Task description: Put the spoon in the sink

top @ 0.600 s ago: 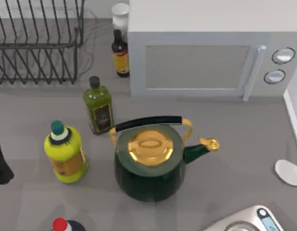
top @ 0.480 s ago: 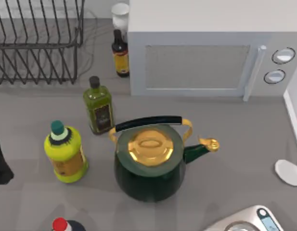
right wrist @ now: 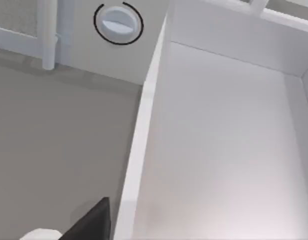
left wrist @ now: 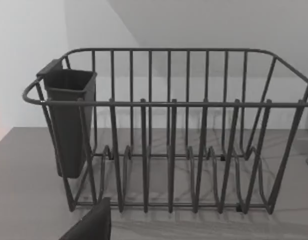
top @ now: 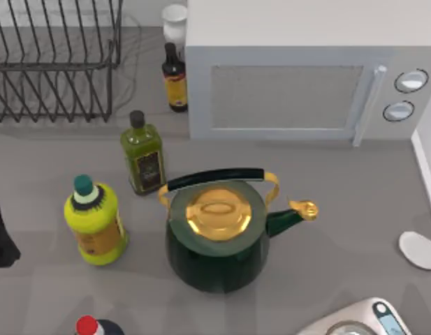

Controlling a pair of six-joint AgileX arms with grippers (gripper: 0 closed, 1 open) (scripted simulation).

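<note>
You are looking at the step before the grasp; the spoon [top: 418,250] is lying at the counter's [top: 341,181] right edge, just beside the sink [right wrist: 223,145]; the right pincer's state I cannot tell; next you are needing to reach for the spoon and grasp it.

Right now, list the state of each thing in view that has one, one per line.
spoon: at the table's right edge, beside the sink, not yet in it
sink: basin bare
kettle: upright, gold lid on
microwave: door shut
olive oil bottle: upright, capped
yellow bottle: upright, capped
dish rack: slots unfilled
</note>
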